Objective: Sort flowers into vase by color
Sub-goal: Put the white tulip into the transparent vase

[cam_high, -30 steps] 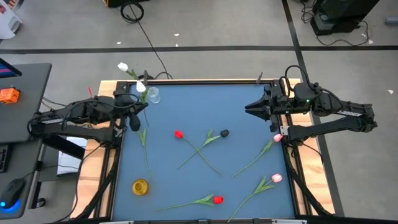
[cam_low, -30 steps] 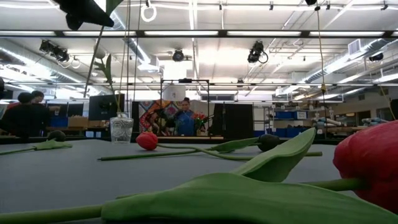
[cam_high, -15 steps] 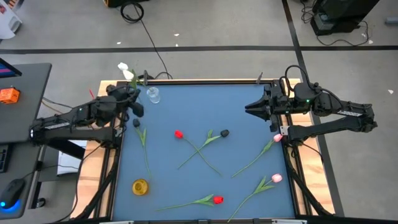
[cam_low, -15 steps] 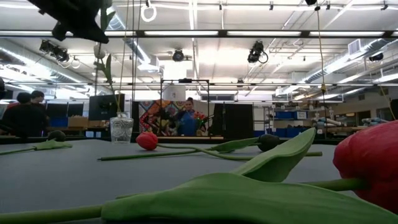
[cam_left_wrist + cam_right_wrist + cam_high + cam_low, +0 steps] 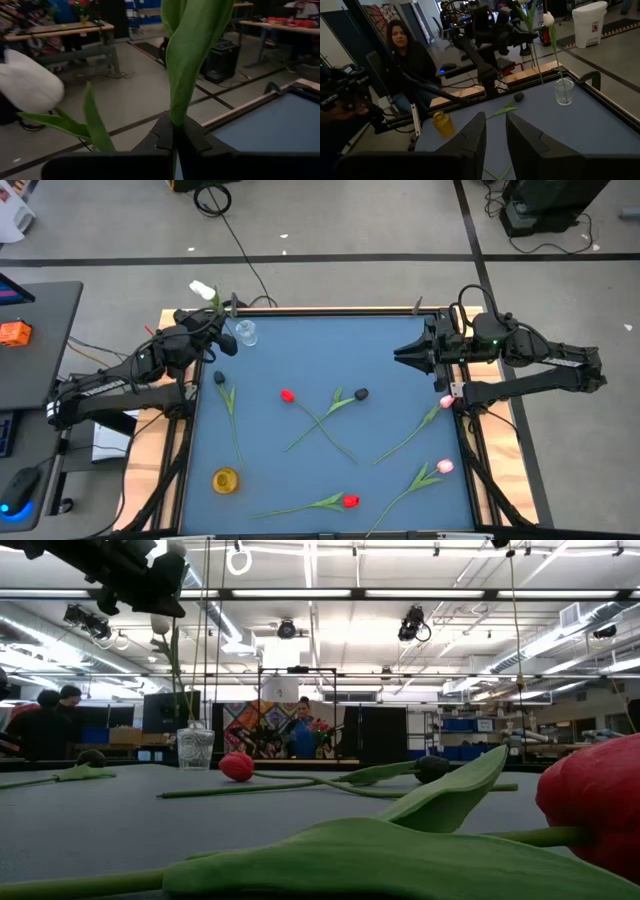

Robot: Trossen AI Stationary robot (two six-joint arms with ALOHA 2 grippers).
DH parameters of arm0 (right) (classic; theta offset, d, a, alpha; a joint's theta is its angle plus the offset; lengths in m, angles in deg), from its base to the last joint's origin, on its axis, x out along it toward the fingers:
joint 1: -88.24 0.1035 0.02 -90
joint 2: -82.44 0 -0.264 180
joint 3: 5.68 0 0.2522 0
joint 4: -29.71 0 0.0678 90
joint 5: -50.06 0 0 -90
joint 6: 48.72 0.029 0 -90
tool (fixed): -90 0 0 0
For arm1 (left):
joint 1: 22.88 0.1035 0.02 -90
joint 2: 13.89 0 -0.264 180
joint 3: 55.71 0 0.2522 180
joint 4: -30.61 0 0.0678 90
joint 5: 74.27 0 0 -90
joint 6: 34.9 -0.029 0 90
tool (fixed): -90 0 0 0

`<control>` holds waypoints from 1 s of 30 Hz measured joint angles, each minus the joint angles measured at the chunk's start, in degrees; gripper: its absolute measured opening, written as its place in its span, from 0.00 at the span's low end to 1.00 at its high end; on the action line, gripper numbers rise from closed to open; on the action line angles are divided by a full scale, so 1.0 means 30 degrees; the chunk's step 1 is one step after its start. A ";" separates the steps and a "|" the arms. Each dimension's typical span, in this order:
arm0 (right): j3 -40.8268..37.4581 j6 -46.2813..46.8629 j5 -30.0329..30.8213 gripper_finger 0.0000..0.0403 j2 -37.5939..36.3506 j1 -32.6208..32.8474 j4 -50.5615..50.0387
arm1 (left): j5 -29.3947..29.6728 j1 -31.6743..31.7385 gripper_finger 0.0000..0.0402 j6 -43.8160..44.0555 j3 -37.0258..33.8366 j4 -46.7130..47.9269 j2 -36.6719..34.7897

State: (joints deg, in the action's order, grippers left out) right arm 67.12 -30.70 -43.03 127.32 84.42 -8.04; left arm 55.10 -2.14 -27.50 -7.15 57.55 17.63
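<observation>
Left pincer, clamped on a white tulip, has shifted toward the desk's back-left corner. Right pincer parted.

6 tulips lie scattered on blue mat.

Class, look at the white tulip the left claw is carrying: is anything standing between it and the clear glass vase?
The left claw holds the white tulip by its stem beside the glass vase. One white tulip already stands in that vase. Otherwise nothing visible blocks the way.
</observation>
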 joint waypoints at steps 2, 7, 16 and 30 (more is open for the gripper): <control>0.0000 -0.0007 -0.0003 0.21 0.0000 0.0000 0.0000 | -0.0121 0.0209 0.03 0.0000 0.0000 -0.0005 -0.0001; 0.0000 -0.0004 -0.0002 0.21 0.0000 0.0001 0.0000 | -0.0195 0.0671 0.03 -0.0019 0.0000 -0.0504 0.0004; 0.0000 -0.0007 -0.0002 0.21 0.0000 0.0007 0.0000 | -0.0896 0.1048 0.03 -0.0381 0.0000 -0.2420 0.1183; 0.0003 -0.0004 0.0000 0.21 0.0000 0.0000 0.0004 | -0.1616 0.1738 0.03 -0.0189 0.0007 -0.3349 0.1996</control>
State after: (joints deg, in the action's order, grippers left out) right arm 67.13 -30.71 -43.03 127.32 84.42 -8.02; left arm 50.25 3.07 -28.07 -7.12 47.51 23.62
